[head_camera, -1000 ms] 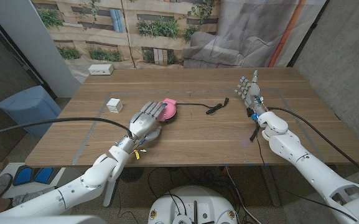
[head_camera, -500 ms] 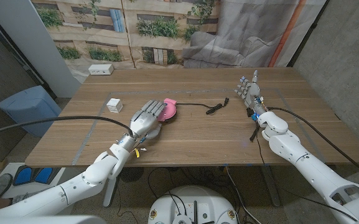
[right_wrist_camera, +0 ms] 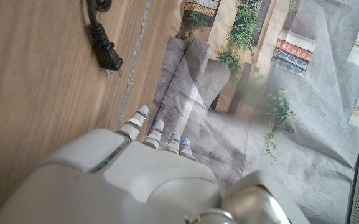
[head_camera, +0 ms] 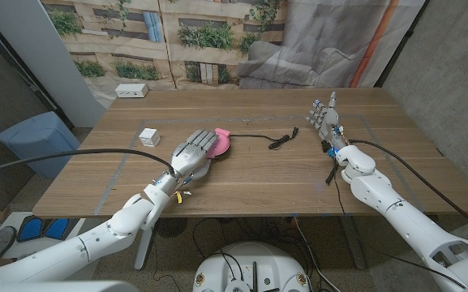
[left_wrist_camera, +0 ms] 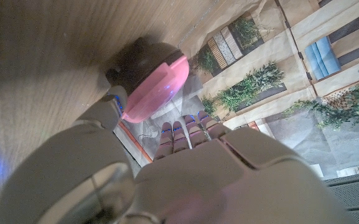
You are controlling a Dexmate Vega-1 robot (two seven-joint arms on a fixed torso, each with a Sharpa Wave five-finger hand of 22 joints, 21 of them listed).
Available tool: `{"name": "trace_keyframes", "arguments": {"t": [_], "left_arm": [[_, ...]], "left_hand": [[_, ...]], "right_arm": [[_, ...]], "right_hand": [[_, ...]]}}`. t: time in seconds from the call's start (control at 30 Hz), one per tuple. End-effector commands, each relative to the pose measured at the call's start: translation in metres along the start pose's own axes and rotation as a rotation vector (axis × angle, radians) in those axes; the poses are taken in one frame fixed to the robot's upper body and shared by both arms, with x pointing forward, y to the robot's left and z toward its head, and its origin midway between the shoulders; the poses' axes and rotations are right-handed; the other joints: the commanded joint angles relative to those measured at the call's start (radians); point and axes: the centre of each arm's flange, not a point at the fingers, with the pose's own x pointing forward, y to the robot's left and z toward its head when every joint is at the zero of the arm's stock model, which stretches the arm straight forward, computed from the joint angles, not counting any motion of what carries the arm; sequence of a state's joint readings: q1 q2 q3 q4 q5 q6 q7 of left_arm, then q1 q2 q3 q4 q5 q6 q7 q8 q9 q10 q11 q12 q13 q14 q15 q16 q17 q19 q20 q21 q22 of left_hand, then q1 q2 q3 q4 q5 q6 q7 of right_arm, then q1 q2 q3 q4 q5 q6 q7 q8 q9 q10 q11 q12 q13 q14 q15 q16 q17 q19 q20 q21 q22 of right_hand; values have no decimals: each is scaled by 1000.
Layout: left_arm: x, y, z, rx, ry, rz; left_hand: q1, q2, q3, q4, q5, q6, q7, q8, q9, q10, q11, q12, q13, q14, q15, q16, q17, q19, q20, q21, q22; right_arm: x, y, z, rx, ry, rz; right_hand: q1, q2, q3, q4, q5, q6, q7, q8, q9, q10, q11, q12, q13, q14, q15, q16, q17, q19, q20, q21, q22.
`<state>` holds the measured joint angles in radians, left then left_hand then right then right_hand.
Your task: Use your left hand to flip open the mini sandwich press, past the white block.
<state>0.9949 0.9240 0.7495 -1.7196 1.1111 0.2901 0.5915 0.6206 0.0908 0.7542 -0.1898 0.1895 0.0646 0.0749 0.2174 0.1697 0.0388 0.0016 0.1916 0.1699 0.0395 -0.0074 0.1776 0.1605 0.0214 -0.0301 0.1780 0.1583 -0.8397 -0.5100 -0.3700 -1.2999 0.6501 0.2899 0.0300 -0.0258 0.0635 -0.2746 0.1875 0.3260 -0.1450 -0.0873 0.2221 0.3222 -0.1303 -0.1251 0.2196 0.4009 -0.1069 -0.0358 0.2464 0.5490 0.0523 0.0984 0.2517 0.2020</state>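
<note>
Head view, step: the left hand (head_camera: 191,156) is over the near edge of the pink sandwich press (head_camera: 219,142), fingers stretched toward it and lying close together; the lid looks down, so I judge the reach is made and the lift not yet begun.
Head view, press: it sits near the middle of the table (head_camera: 258,178), its black cord (head_camera: 272,139) trailing toward the robot's right; the white block (head_camera: 148,136) stands well apart on the robot's left.
Head view, right hand: the right hand (head_camera: 324,118) is held level above the right side of the table, fingers forward and slightly apart, holding nothing.
Head view, room: a blue bin (head_camera: 35,142) beside the table, a white box (head_camera: 131,90) at the far edge, a printed backdrop (head_camera: 169,36) and grey drape (head_camera: 323,40) behind.
Left wrist view, contact: fingers (left_wrist_camera: 185,132) run side by side just past the pink lid (left_wrist_camera: 156,88); a thumb-side finger is at the lid's rim, but I cannot tell whether it touches.
Left wrist view, next move: it likely needs fingertips hooked under the rim, then a swing up and over.
Right wrist view, hand: fingertips (right_wrist_camera: 157,132) close together, bare, beyond the table edge; the plug (right_wrist_camera: 106,57) lies on the wood.
</note>
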Motion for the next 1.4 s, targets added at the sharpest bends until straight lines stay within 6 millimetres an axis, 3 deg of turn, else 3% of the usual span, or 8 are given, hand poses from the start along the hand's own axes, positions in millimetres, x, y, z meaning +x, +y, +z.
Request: {"name": "trace_keyframes", "arguments": {"t": [0.03, 1.4], "left_arm": [[-1, 0, -3, 3, -13, -19], [3, 11, -21, 47, -13, 18]], "left_hand": [[17, 2, 12, -1, 7, 1, -3, -7, 5, 4, -7, -2, 4, 6, 2, -3, 2, 8, -47, 2, 2], [75, 24, 16, -3, 8, 26, -13, -7, 6, 25, -17, 1, 4, 27, 0, -1, 1, 19, -44, 2, 2]], "right_arm": [[0, 0, 0, 0, 0, 0], [0, 0, 0, 0, 0, 0]], "right_hand": [[3, 89, -7, 2, 7, -5, -1, 5, 5, -9, -1, 5, 6, -8, -19, 3, 4, -2, 6, 4, 4], [3, 90, -7, 2, 7, -6, 0, 4, 5, -10, 0, 5, 6, -9, -21, 3, 4, -1, 6, 4, 4]]}}
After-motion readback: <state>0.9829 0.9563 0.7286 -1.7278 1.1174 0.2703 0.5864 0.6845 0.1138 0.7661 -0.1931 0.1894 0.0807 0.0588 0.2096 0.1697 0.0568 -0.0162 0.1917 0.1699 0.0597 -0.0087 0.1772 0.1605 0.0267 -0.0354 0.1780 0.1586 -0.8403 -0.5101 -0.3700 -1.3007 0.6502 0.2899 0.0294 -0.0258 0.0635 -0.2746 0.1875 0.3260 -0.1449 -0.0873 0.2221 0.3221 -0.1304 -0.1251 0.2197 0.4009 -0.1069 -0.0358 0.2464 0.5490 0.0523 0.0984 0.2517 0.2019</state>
